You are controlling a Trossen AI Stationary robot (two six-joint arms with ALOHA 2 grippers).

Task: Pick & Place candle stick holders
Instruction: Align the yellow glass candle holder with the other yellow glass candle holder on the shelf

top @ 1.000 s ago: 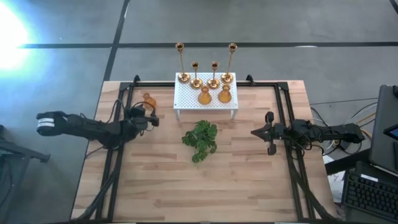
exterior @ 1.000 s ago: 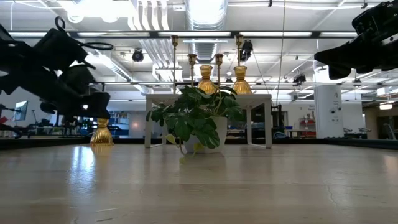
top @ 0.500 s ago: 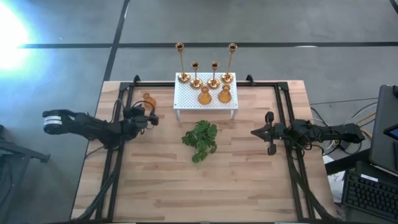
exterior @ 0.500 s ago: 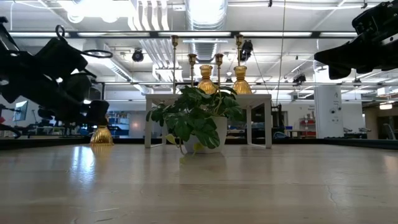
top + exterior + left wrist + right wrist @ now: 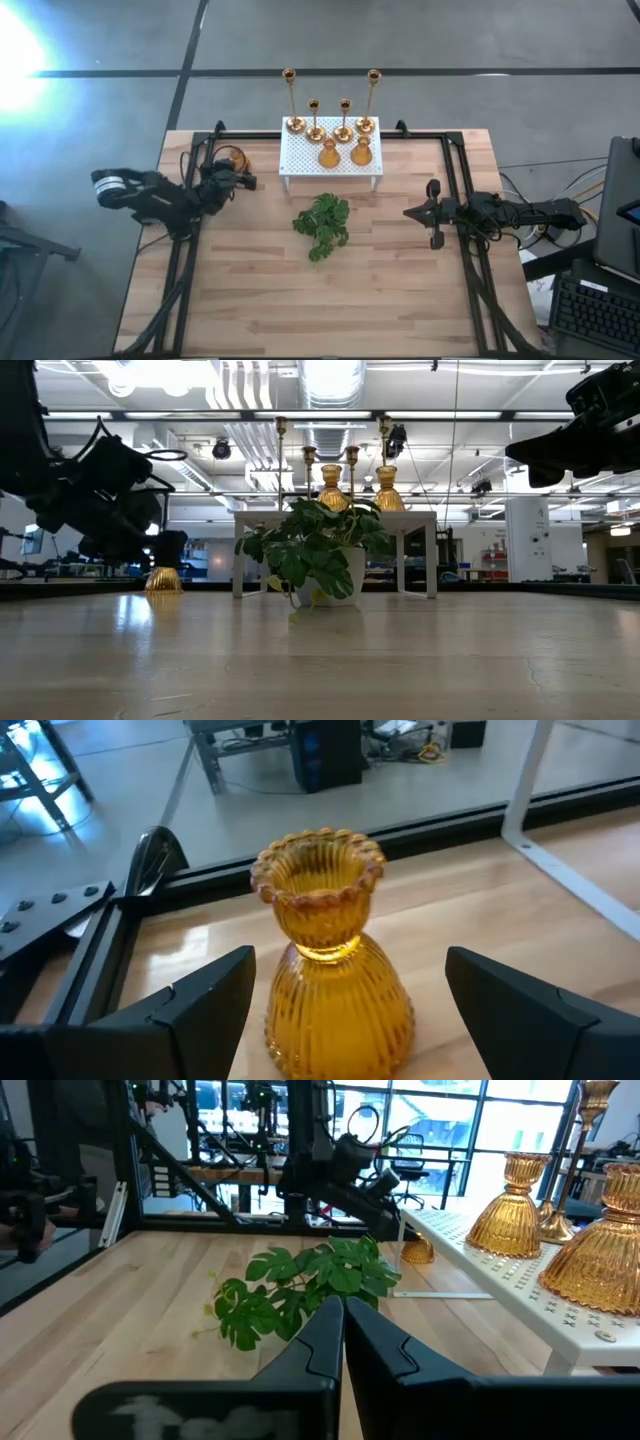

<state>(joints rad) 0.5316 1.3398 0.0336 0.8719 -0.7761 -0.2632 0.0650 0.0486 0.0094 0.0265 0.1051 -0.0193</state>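
From overhead the squat candle stick holder [image 5: 335, 960] is mostly hidden behind the left gripper [image 5: 236, 177] — you only get a proper look from that arm's wrist camera, where its base is cut off at the frame edge. The left arm reaches low across the table's [image 5: 400, 300] far-left corner with its fingers spread wide, and the ribbed holder stands upright on the wood right between them, not touching either one. The right gripper [image 5: 432, 214] just hangs over the other side, fingers pressed together, well apart from the six holders [image 5: 330, 128] on the white stand [image 5: 300, 160] — beyond the plant [image 5: 322, 226].
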